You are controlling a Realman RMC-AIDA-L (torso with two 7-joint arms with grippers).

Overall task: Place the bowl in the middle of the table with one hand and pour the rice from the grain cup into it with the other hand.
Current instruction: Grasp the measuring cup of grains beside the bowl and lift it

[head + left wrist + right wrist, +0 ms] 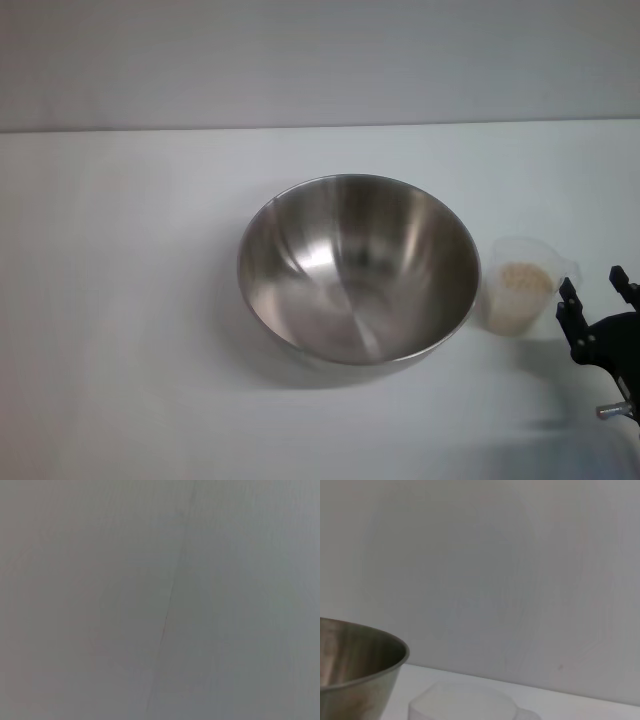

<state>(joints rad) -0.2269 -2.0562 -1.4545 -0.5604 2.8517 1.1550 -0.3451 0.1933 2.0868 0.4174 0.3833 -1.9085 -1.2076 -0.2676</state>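
The steel bowl stands upright and empty near the middle of the white table. The clear grain cup stands just right of it, with beige rice inside. My right gripper is at the right edge, just right of the cup, its two dark fingers apart and holding nothing. The right wrist view shows the bowl's rim and the cup's top. My left gripper is out of view; the left wrist view shows only a plain grey surface.
The table's far edge meets a pale grey wall. White tabletop shows left of the bowl and in front of it.
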